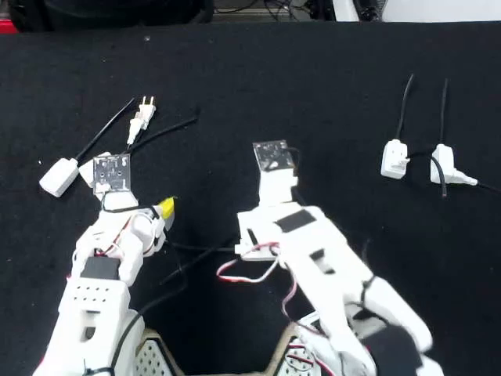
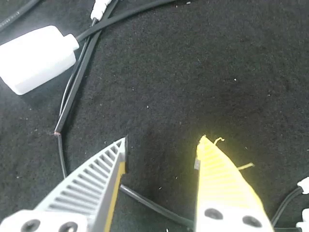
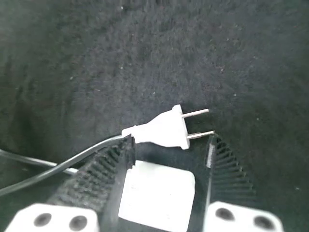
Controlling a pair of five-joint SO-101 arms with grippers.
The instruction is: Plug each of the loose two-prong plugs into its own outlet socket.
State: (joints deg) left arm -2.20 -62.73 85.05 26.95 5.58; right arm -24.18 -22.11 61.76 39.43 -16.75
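A white two-prong plug (image 3: 161,130) on a black cable lies between the tips of my right gripper (image 3: 170,139), which is open. Its prongs point away from the cable. Under the jaws, closer to the wrist, sits a white block (image 3: 157,193). My left gripper (image 2: 161,140) is open over bare black cloth, with a yellow finger (image 1: 166,207). A white socket box (image 2: 34,65) lies beyond it (image 1: 59,176). A second loose plug (image 1: 141,117) rests at the back left. Two white sockets (image 1: 394,159) (image 1: 445,166) sit at the right, the farther one with a plug in it.
Black cables (image 2: 72,96) cross the black cloth (image 1: 313,78) near the left gripper and run between the two arms (image 1: 196,249). The right arm (image 1: 313,251) covers its own gripper from above. Wide bare cloth lies in the middle and at the back.
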